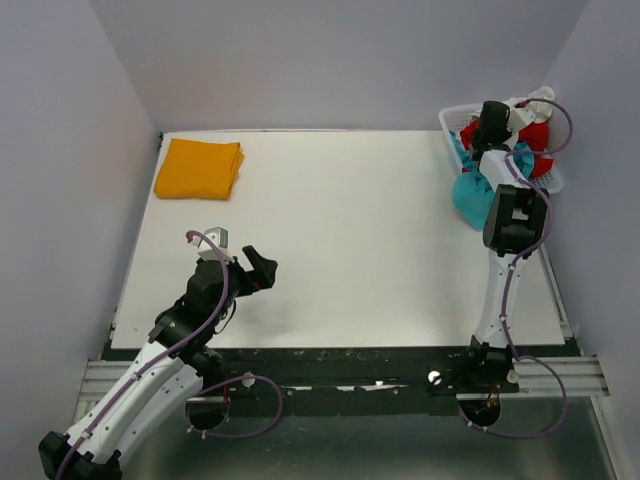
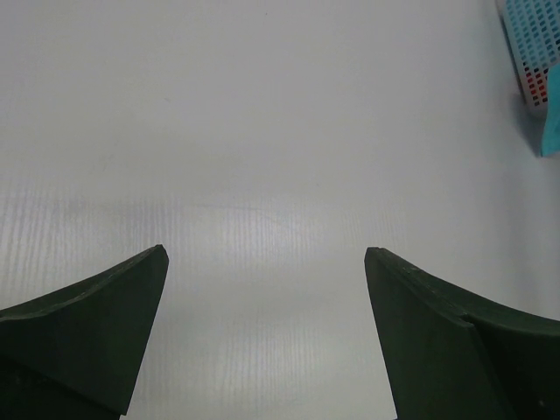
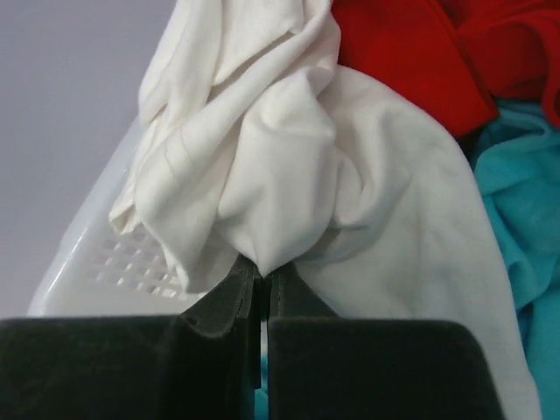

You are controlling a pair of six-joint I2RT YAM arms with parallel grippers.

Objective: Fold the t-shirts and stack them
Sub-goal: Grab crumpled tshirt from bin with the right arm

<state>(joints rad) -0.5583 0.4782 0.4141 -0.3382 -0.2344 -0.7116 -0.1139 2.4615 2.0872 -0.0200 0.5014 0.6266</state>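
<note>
Right gripper [image 3: 260, 273]: jaws pinched together on a bunched fold of the white t-shirt [image 3: 289, 166] (cloth gathers right at the tips). The right arm is stretched long toward the far right corner, with its wrist over the basket [image 1: 450, 120].

Left gripper [image 2: 264, 254]: jaws spread wide, hovering over bare table [image 1: 360, 230] on the near-left side. The left arm is bent, with its elbow low by the front edge.

Basket contents:
- The white t-shirt is on top, draped at the rim.
- The red t-shirt [image 3: 407, 61] is behind it.
- The teal t-shirt [image 3: 521, 201] is beside them, spilling over the basket's near side toward the table.

The orange-yellow t-shirt [image 1: 199, 168] lies folded and flat at the far left corner, well apart from both grippers.

Edges: the basket sits at the table's far right edge, close to the right wall. The folded shirt is just inside the left edge. A wide stretch of bare white surface runs between shirt and basket, and from the middle down to the front rail.
</note>
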